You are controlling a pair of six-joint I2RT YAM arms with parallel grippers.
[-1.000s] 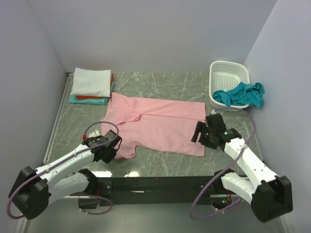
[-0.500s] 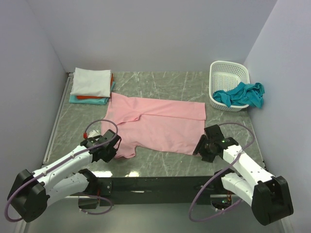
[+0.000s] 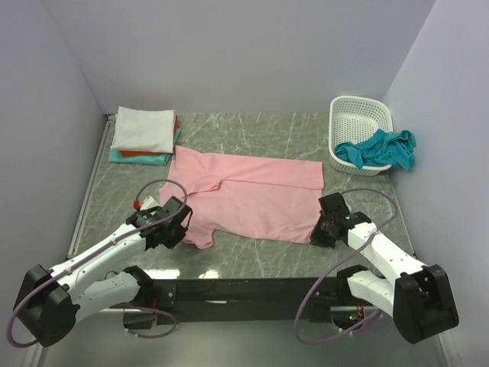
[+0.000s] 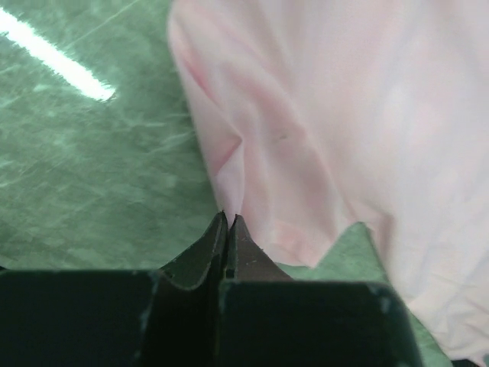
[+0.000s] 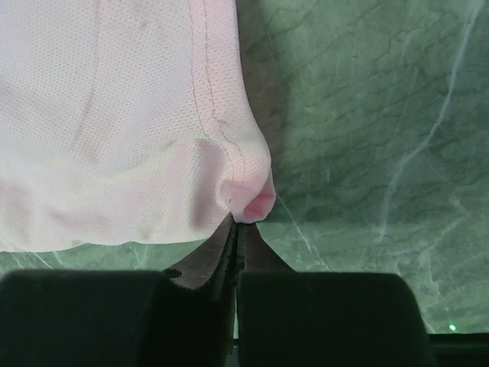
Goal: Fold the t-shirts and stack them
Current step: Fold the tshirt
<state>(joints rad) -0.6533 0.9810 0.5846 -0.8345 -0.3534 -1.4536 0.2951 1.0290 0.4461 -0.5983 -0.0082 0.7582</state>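
A light pink t-shirt [image 3: 252, 195] lies spread out in the middle of the green marble table. My left gripper [image 3: 186, 228] is shut on its near left sleeve edge; the left wrist view shows the fingertips [image 4: 229, 219] pinching a fold of pink cloth [image 4: 328, 130]. My right gripper [image 3: 318, 235] is shut on the shirt's near right corner, and in the right wrist view the hem corner [image 5: 248, 200] bunches up at the closed tips [image 5: 243, 223]. At the back left, white [image 3: 144, 128], orange-red [image 3: 145, 154] and teal [image 3: 122, 157] t-shirts sit folded in a stack.
A white lattice basket [image 3: 359, 116] stands at the back right with a crumpled teal garment [image 3: 380, 148] hanging over its front rim. Walls close in the left, back and right sides. Bare marble [image 3: 267, 256] runs along the near edge.
My right gripper came down toward the shirt's near right corner and closed on it. The left gripper stayed shut on the sleeve and shifted slightly away from the near edge.
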